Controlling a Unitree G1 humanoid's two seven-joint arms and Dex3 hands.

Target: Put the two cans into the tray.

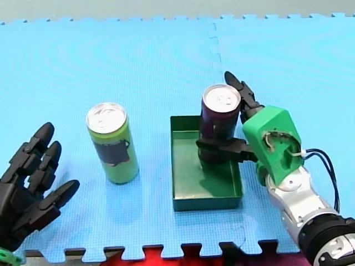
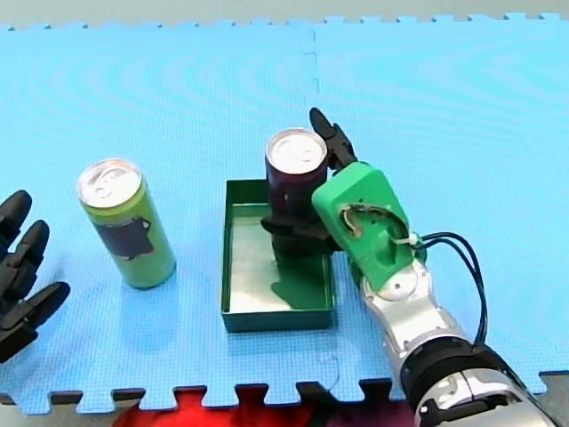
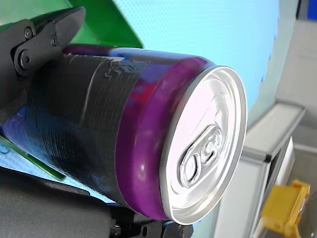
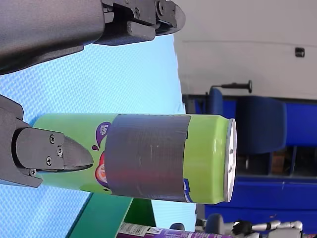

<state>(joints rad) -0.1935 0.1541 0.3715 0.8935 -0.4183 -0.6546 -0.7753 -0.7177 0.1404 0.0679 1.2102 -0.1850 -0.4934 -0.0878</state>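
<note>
— Where's the purple can point(image 1: 219, 119)?
— My right hand point(image 1: 265, 136) is open round it, upright at the green tray's point(image 1: 173, 160) far right corner. I can't tell if its base touches the floor.
— And the green can point(image 1: 112, 144)?
— Standing on the blue mat point(image 1: 111, 66), left of the tray, apart from it. My left hand point(image 1: 30, 185) is empty, uncurled, at the near left edge.

Left hand point(image 1: 33, 183) partly off-frame; purple can point(image 1: 219, 119) partly behind fingers point(image 1: 222, 148) of the right hand point(image 1: 267, 138).
</note>
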